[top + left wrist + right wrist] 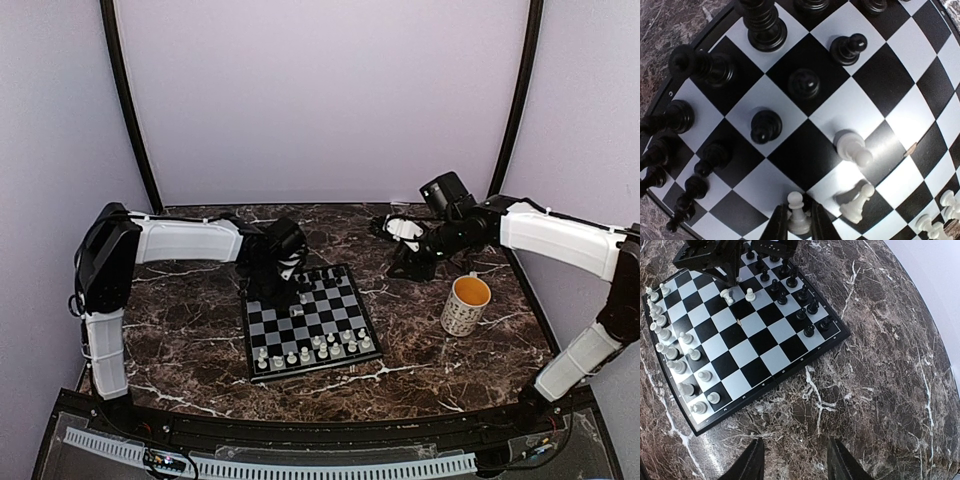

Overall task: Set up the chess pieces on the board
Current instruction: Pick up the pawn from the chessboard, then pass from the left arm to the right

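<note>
The board [318, 318] lies on the marble table, left of centre. White chess pieces [310, 350] line its near edge and black chess pieces [765, 125] crowd its far side. My left gripper [799, 226] is low over the board's far-left part, shut on a white pawn [799, 212] that is tipped over between the fingers. Two more white pieces [852, 147] sit just to its right, one of them lying on its side. My right gripper [795, 460] hangs open over bare marble right of the board [755, 347], with nothing between its fingers.
A white patterned mug [466, 305] with an orange inside stands right of the board, close below the right arm. A small pale speck [911, 148] lies on a board square. Purple walls enclose the table on three sides.
</note>
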